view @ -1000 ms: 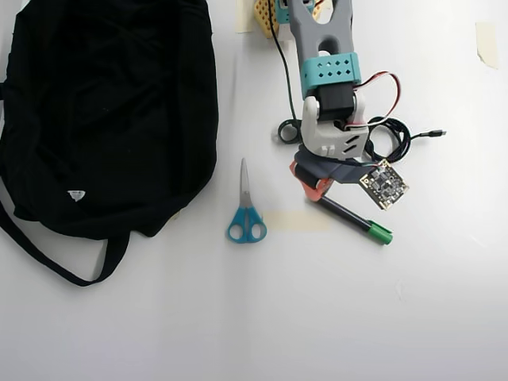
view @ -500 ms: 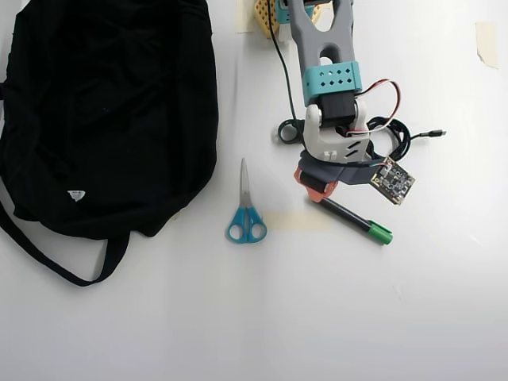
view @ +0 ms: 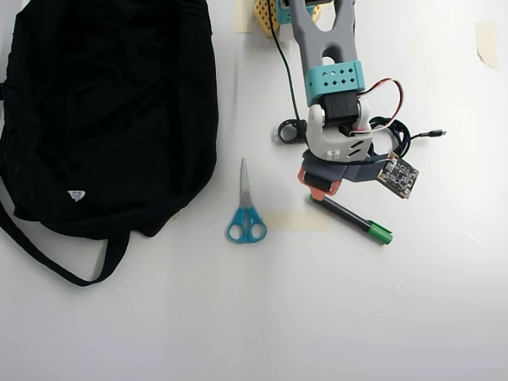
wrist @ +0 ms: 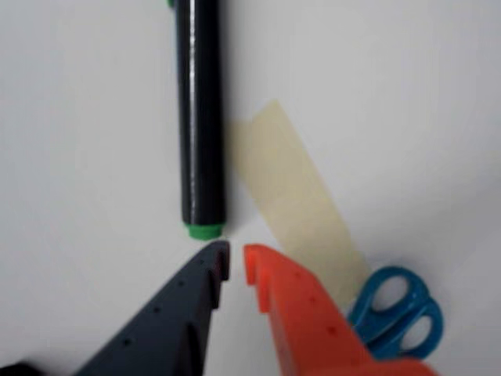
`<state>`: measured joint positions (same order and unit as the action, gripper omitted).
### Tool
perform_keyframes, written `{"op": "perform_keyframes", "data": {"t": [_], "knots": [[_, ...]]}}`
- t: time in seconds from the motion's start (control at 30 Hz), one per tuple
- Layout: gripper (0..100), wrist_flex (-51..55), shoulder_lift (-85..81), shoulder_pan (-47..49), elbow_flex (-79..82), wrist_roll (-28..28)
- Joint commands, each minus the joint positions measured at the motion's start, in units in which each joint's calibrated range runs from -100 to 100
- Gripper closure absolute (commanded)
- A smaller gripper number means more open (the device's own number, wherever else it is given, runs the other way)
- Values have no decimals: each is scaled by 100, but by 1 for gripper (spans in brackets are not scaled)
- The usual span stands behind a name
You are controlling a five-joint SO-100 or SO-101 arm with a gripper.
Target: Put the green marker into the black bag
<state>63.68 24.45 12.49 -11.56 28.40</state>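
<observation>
— On the white table point(view: 317, 317), where did the green marker point(view: 354, 217) lie?

— Right of centre in the overhead view, flat and slanting; its bright green cap point(view: 380, 233) pointed toward the lower right, and its dark barrel ran up-left to the gripper point(view: 321, 193); it lay well apart from the black bag point(view: 103, 111), which filled the upper left with its strap point(view: 48, 258) trailing below it and a small white logo point(view: 76, 194) on the fabric.

— And how did the marker look close up?

— From the wrist view the green marker point(wrist: 200, 117) stood nearly vertical; a glossy black barrel, a thin green ring at its near end point(wrist: 203, 230), a hint of green at the top edge.

— What of the gripper point(wrist: 235, 262)?

— Its jaws stood narrowly apart, one dark grey point(wrist: 188, 298), one orange point(wrist: 293, 305); the tips sat just short of the marker's small green end, gripping nothing.

— Anything else nearby?

— Blue-handled scissors point(view: 245, 208) lay between bag and marker; a strip of pale tape point(view: 295, 220) lay on the table beside the barrel; a coiled black cable point(view: 397, 135) sat behind the arm.
</observation>
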Motion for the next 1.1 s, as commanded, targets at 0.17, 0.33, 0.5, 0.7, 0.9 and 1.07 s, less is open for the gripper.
{"op": "perform_keyframes", "data": {"t": [0.17,0.33,0.5,0.7,0.9,1.07], "knots": [[98,540,-63,150,-614,-118],[98,575,128,217,-767,-234],[98,635,775,217,-1540,-213],[98,1272,1555,217,-2959,-171],[98,1832,1978,232,-3921,-223],[98,1850,2028,247,-3948,-234]]}}
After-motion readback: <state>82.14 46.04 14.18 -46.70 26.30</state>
